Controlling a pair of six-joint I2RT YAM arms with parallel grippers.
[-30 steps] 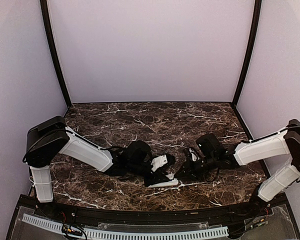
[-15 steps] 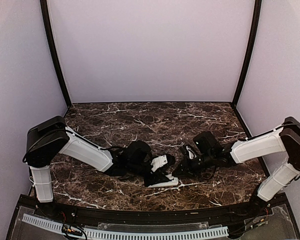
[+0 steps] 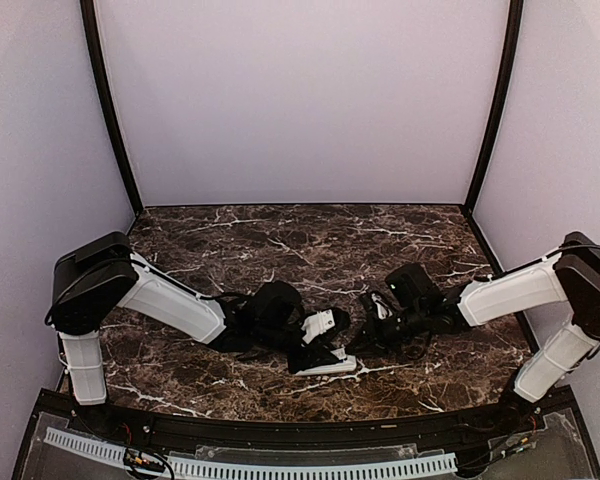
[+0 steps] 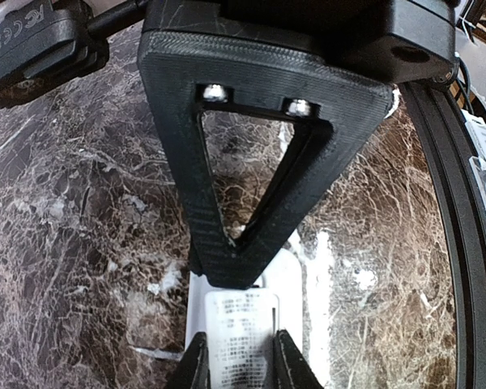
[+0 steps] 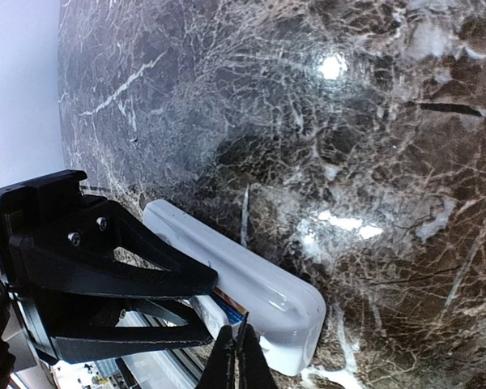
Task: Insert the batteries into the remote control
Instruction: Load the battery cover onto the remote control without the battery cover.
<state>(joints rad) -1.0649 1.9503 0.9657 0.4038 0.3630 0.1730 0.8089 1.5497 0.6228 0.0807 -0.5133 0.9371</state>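
The white remote control (image 3: 330,366) lies low over the marble near the front middle, with my left gripper (image 3: 316,352) shut on it. From the left wrist, both fingertips (image 4: 196,365) press the sides of its white labelled back (image 4: 241,336). In the right wrist view the remote (image 5: 259,279) is a long white body. Slivers of the orange battery (image 5: 228,294) and the blue battery (image 5: 233,314) show at its lower edge. My right gripper (image 5: 237,347) is shut with nothing visible between its fingers, and its tips are right at the blue battery. It reaches in from the right (image 3: 362,340).
The dark marble table (image 3: 310,240) is enclosed by pale walls at the back and sides. A black rail (image 4: 462,243) runs along its near edge, with a white slotted strip (image 3: 250,465) below it. The left gripper's black fingers (image 5: 105,267) fill the space left of the remote.
My right gripper has closed its jaws and shifted slightly left toward the remote. The left arm and the remote have not moved.
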